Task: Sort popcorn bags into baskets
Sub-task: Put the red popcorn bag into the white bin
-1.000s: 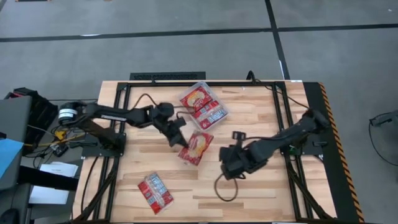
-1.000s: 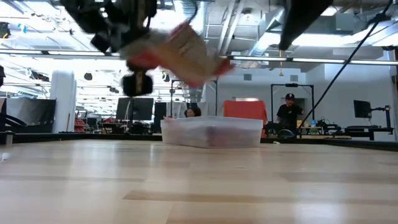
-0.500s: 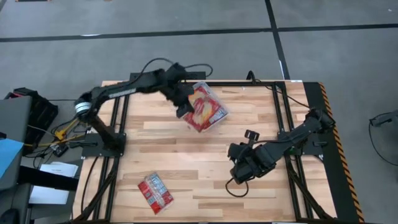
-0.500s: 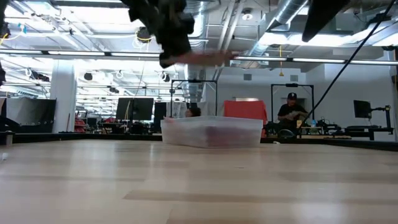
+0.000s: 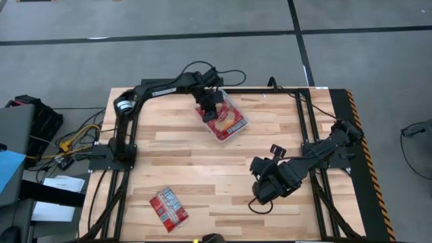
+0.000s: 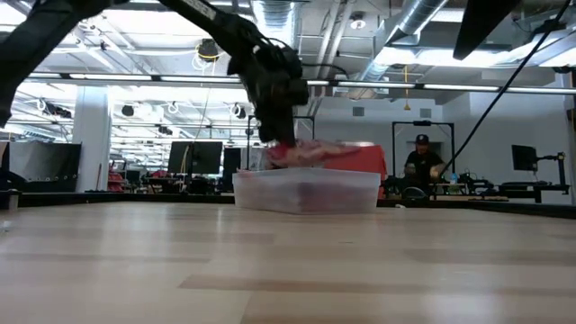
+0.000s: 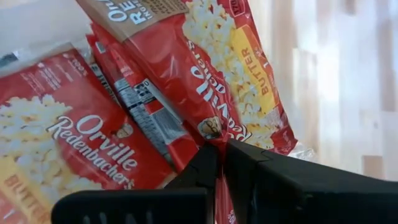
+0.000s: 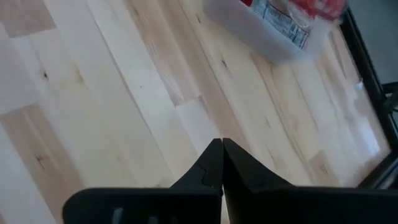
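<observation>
- High view: the left gripper [image 5: 210,106] is being held over the clear shallow plastic tub [image 5: 237,127] at upper centre, pinching a flat red popcorn packet [image 5: 226,119] whose long axis runs toward the lower right across the tub. One loose red packet with a grey label [image 5: 168,208] is lying at lower left, well apart from both arms. One tub is counted.
- Low view: the held packet [image 6: 310,150] is hanging almost level just above the tub's rim [image 6: 306,175].
- Left wrist view: the fingers [image 7: 205,168] are being pressed onto the packet's edge [image 7: 205,81]; at least two more packets are lying beneath.
- Right wrist view: the right gripper [image 8: 217,152], pressed together and empty, is being held over bare wood.
</observation>
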`<state>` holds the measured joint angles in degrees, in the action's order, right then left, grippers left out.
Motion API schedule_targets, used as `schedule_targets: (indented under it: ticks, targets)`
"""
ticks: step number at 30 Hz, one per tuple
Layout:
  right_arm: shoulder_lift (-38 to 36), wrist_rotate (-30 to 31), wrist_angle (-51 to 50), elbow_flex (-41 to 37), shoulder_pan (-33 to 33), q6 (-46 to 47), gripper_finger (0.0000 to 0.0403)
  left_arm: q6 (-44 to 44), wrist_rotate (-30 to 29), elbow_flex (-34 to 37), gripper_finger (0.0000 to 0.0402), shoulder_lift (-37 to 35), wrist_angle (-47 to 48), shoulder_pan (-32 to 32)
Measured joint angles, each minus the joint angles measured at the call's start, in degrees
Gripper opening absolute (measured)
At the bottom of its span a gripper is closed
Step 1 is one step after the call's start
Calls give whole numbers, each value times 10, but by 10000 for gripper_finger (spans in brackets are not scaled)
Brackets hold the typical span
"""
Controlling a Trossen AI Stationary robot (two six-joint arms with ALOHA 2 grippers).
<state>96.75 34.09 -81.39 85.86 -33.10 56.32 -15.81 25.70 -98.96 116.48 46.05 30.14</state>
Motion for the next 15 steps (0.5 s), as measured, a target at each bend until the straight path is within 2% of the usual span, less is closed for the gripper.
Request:
schedule_targets:
  ticks: [5,15]
  targets:
    - [0,-3,-2,0,0,22,29,-3,-9,-12,5,26,-5,-1]
    - [0,4,-2,0,2,23,17,-17,-20,-13,30,27,-11,-13]
